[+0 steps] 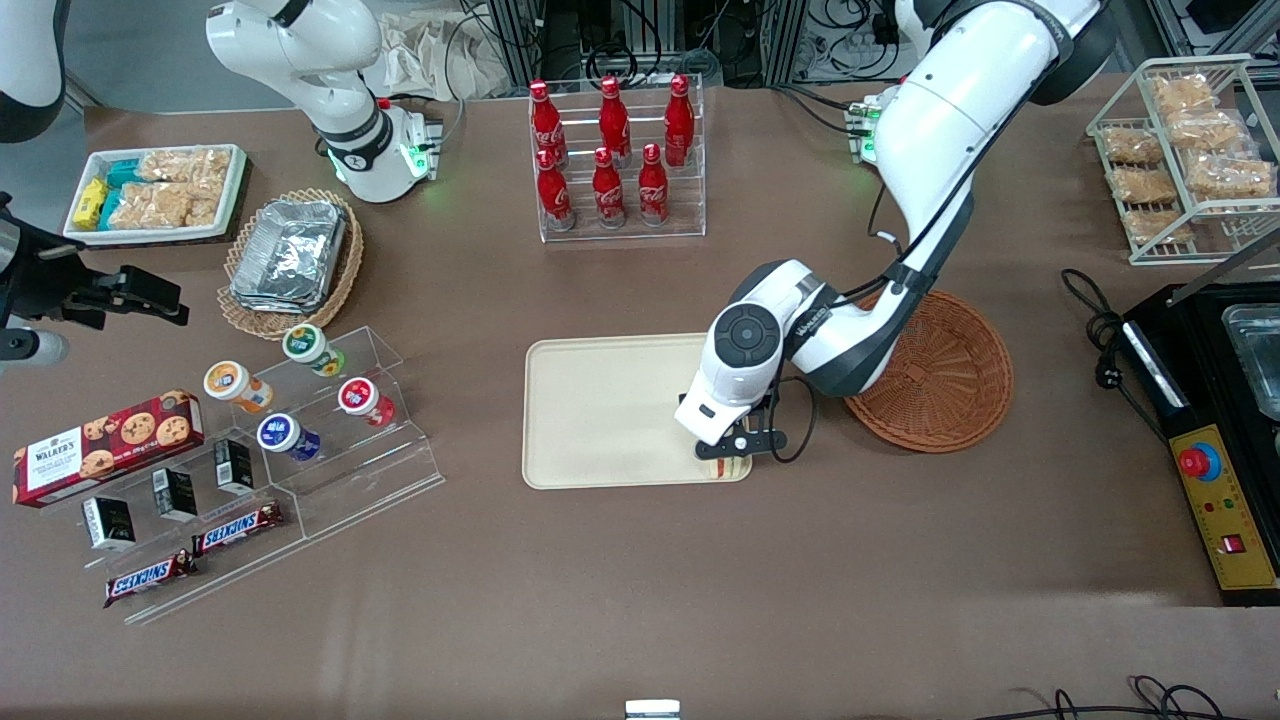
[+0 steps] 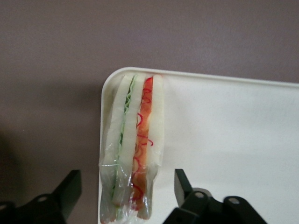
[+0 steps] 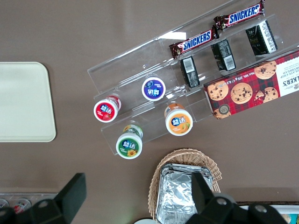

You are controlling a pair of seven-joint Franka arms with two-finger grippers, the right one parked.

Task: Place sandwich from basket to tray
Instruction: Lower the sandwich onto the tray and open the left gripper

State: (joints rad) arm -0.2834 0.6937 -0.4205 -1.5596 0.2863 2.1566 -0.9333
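The sandwich, a clear-wrapped wedge of pale bread with red and green filling, lies on the cream-beige tray at its corner nearest the basket and the front camera. In the front view it peeks out under the gripper. My left gripper is open, one black finger on each side of the sandwich with a gap to each. In the front view the gripper hangs low over that corner of the tray. The reddish-brown wicker basket sits beside the tray, with nothing in it.
A clear rack of red cola bottles stands farther from the camera than the tray. An acrylic stand with yoghurt cups and snack bars, a tan basket of foil containers and a cookie box lie toward the parked arm's end.
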